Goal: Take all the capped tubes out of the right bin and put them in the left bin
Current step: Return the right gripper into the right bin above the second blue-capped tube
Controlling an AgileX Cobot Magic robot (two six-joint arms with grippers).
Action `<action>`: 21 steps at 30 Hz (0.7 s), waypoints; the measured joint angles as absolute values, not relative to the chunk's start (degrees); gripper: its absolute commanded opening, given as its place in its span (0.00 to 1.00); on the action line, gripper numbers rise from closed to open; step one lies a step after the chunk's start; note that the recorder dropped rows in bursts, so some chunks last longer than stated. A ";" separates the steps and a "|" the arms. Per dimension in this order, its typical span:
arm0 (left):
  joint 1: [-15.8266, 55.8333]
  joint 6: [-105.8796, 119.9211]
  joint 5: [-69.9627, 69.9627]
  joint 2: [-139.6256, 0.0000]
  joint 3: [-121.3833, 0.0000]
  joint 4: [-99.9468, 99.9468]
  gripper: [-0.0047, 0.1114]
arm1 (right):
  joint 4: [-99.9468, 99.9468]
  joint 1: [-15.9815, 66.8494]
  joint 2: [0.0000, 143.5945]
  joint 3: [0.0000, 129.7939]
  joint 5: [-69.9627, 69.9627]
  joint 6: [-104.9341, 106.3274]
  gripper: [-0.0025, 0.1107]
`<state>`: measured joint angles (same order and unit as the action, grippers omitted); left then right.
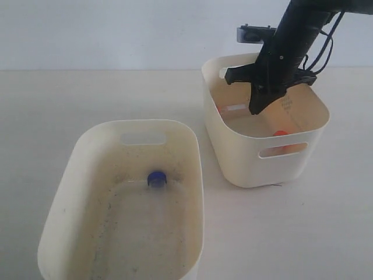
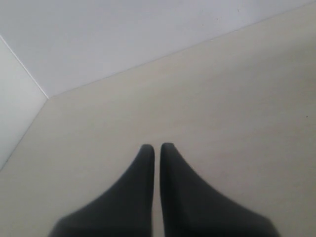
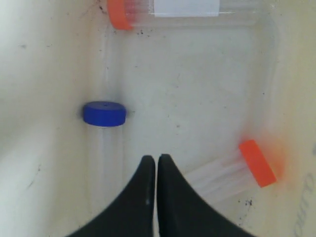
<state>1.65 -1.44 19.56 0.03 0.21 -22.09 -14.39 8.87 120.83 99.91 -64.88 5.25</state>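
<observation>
Hanging clear inside right bin (image 1: 245,160): tool (image 3: 156,157)

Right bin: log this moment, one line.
right claw shut, in right bin | three tubes there | one blue-capped tube in left bin | left claw shut

My right gripper (image 3: 156,157) inside the right bin (image 1: 245,163): bare floor ahead between blue tube (image 3: 104,114) and orange tube (image 3: 232,173); labelled tube (image 3: 185,9) lies along a wall.

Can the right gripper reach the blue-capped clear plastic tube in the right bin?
Probably yes: the right gripper is shut beside the blue-capped clear plastic tube, nothing between them; it must open first.
</observation>
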 measured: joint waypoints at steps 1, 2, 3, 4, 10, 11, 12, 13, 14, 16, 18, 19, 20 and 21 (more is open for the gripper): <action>1.65 -1.44 19.56 0.03 0.21 -22.09 0.08 | -14.53 8.87 120.83 99.91 -64.88 5.36 0.03; 1.65 -1.44 19.56 0.03 0.21 -22.09 0.08 | -14.82 8.87 120.83 99.91 -64.88 5.49 0.03; 1.65 -1.44 19.56 0.03 0.21 -22.09 0.08 | -15.07 8.87 120.83 99.91 -64.75 5.49 0.03; 1.65 -1.44 19.56 0.03 0.21 -22.09 0.08 | -15.44 8.87 120.83 100.09 -64.77 5.49 0.03; 1.65 -1.44 19.56 0.03 0.21 -22.09 0.08 | -12.25 13.17 121.02 109.43 -68.34 4.73 0.02; 1.65 -1.44 19.56 0.03 0.21 -22.09 0.08 | -11.99 13.48 121.02 109.85 -68.63 3.74 0.02; 1.65 -1.44 19.56 0.03 0.21 -22.09 0.08 | -11.46 13.48 121.02 109.97 -68.97 2.84 0.02; 1.65 -1.44 19.56 0.03 0.21 -22.09 0.08 | -10.30 13.48 121.17 110.09 -69.48 2.08 0.02; 1.65 -1.44 19.56 0.03 0.21 -22.09 0.08 | -10.01 13.48 121.46 110.09 -69.57 1.95 0.02; 1.65 -1.44 19.56 0.03 0.21 -22.09 0.08 | -9.63 13.48 122.94 110.12 -69.71 0.96 0.02; 1.65 -1.44 19.56 0.03 0.21 -22.09 0.08 | -9.63 13.48 125.03 110.12 -69.71 0.72 0.02; 1.65 -1.44 19.56 0.03 0.21 -22.09 0.08 | -9.52 13.48 125.84 110.12 -69.73 0.41 0.02; 1.65 -1.44 19.56 0.03 0.21 -22.09 0.08 | -9.52 13.36 126.67 110.12 -69.84 0.00 0.02; 1.65 -1.44 19.56 0.03 0.21 -22.09 0.08 | -9.96 12.98 127.38 110.12 -69.84 0.00 0.02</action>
<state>1.65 -1.44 19.56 0.03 0.21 -22.09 -9.96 12.98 127.38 110.12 -69.84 0.00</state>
